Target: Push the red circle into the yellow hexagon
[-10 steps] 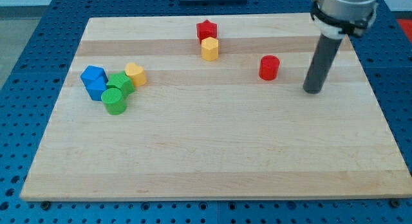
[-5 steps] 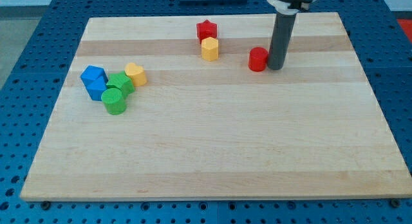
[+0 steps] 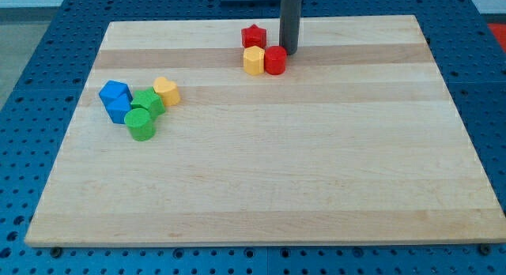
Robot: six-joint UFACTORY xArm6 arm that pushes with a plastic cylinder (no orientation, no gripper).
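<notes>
The red circle sits near the board's top, touching the right side of the yellow hexagon. My tip stands just to the upper right of the red circle, close against it. The rod runs straight up out of the view's top. A red star lies just above the yellow hexagon.
At the view's left is a cluster: two blue blocks, a green block, a green cylinder and a yellow heart-shaped block. The wooden board lies on a blue perforated table.
My tip moved left and up across the board, pushing the red circle left until it touches the yellow hexagon. The other blocks stayed put.
</notes>
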